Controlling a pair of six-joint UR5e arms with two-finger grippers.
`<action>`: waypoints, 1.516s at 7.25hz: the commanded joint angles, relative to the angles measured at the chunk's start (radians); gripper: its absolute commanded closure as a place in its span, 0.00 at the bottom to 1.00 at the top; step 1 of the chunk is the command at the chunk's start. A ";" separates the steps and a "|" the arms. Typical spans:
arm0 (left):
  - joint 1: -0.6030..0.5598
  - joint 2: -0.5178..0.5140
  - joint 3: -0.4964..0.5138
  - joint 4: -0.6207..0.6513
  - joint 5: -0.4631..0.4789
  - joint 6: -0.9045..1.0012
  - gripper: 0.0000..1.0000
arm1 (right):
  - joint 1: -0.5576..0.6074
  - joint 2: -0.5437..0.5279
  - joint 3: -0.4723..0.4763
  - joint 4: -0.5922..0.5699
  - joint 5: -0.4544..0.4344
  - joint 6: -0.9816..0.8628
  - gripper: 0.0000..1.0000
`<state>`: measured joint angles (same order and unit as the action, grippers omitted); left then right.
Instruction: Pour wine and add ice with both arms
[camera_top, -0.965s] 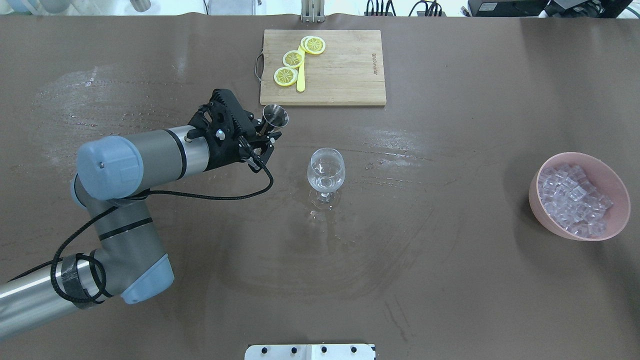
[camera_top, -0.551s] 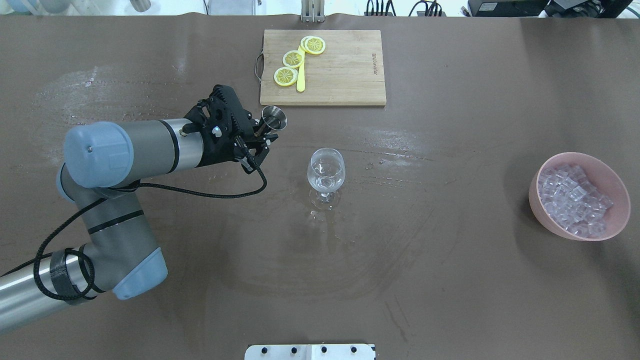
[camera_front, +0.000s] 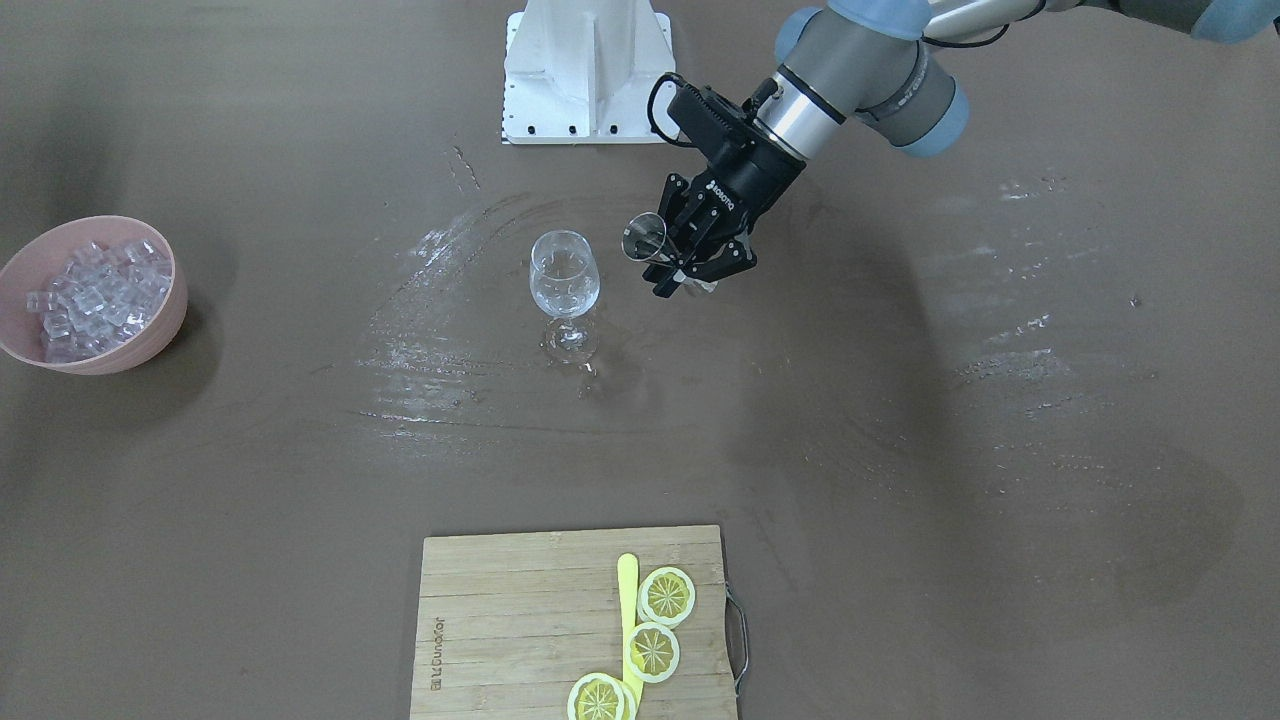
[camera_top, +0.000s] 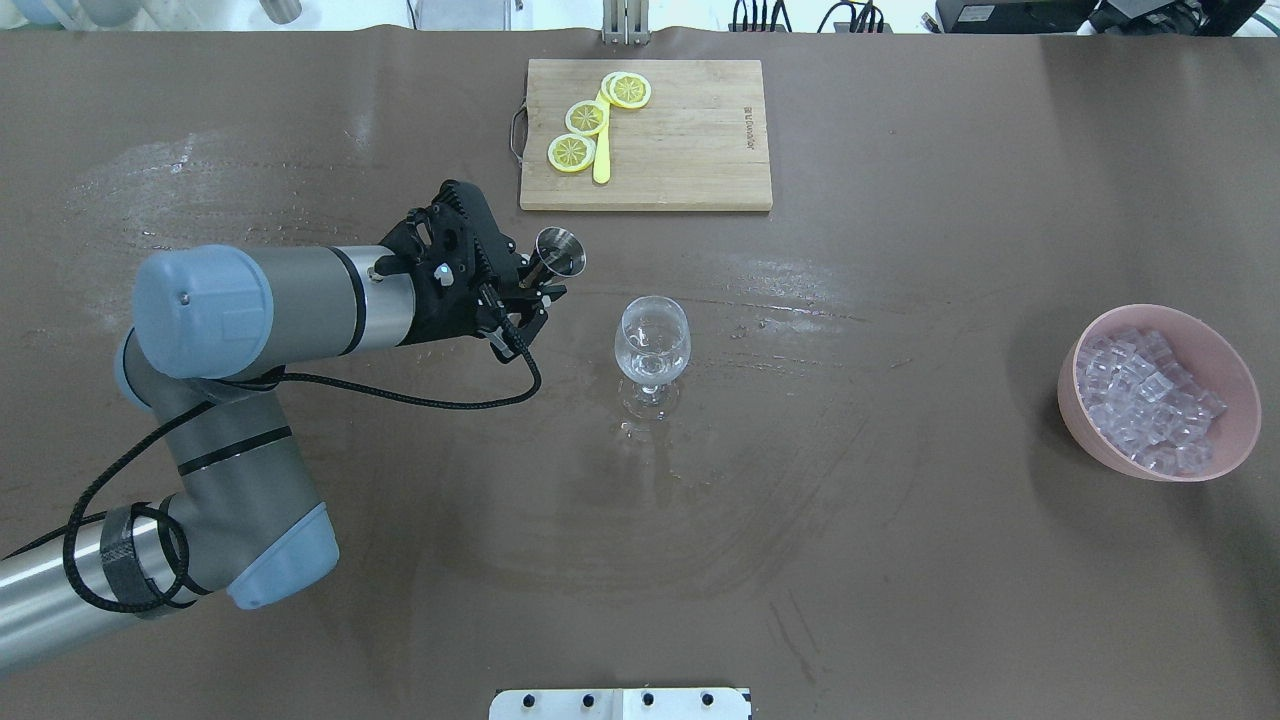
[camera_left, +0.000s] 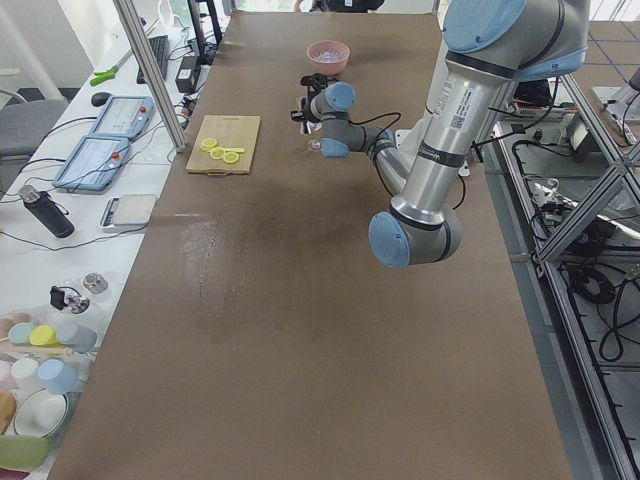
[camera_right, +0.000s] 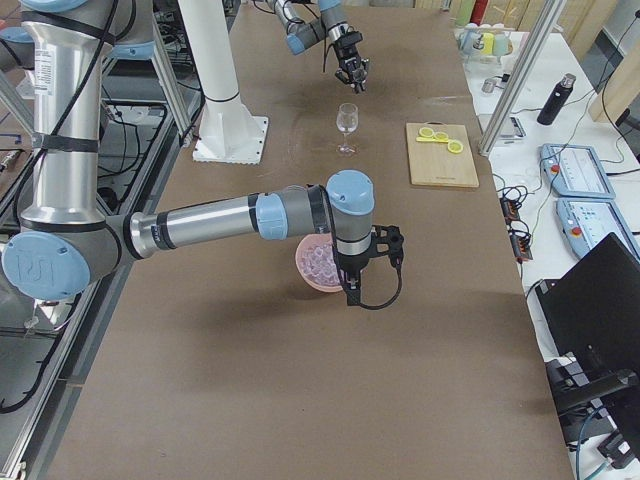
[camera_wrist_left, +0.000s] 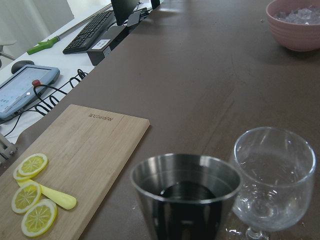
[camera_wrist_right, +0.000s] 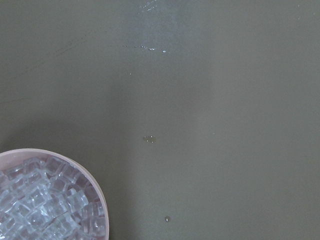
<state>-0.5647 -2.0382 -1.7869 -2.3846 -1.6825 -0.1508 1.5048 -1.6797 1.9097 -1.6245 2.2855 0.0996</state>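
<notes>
My left gripper (camera_top: 535, 288) is shut on a steel jigger (camera_top: 559, 250) and holds it above the table, just left of the wine glass (camera_top: 652, 340). In the left wrist view the jigger (camera_wrist_left: 185, 192) holds dark liquid and stands right beside the glass (camera_wrist_left: 274, 175). In the front view the gripper (camera_front: 690, 275) is right of the glass (camera_front: 565, 272). The ice (camera_top: 1150, 395) fills a pink bowl (camera_top: 1085, 428) at the far right. My right gripper (camera_right: 388, 248) shows only in the exterior right view, beside the bowl; it is open.
A wooden cutting board (camera_top: 680, 140) with lemon slices (camera_top: 585, 118) and a yellow stick lies at the far edge, behind the glass. The white stand base (camera_front: 588, 70) sits at the robot's side. Wet smears mark the brown table around the glass.
My left gripper has moved the jigger a little to the right and nearer, towards the glass. The glass and the bowl have not moved.
</notes>
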 joint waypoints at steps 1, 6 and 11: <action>0.002 -0.003 -0.002 0.042 0.000 0.002 1.00 | 0.000 0.000 -0.001 0.000 0.003 0.000 0.00; 0.040 -0.011 -0.046 0.125 -0.022 0.008 1.00 | 0.000 -0.002 -0.001 0.000 0.011 0.005 0.00; 0.075 -0.062 -0.063 0.255 -0.022 0.010 1.00 | 0.000 -0.006 -0.003 0.000 0.019 0.005 0.00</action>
<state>-0.4926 -2.0851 -1.8506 -2.1618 -1.7042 -0.1412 1.5049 -1.6837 1.9078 -1.6245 2.3027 0.1043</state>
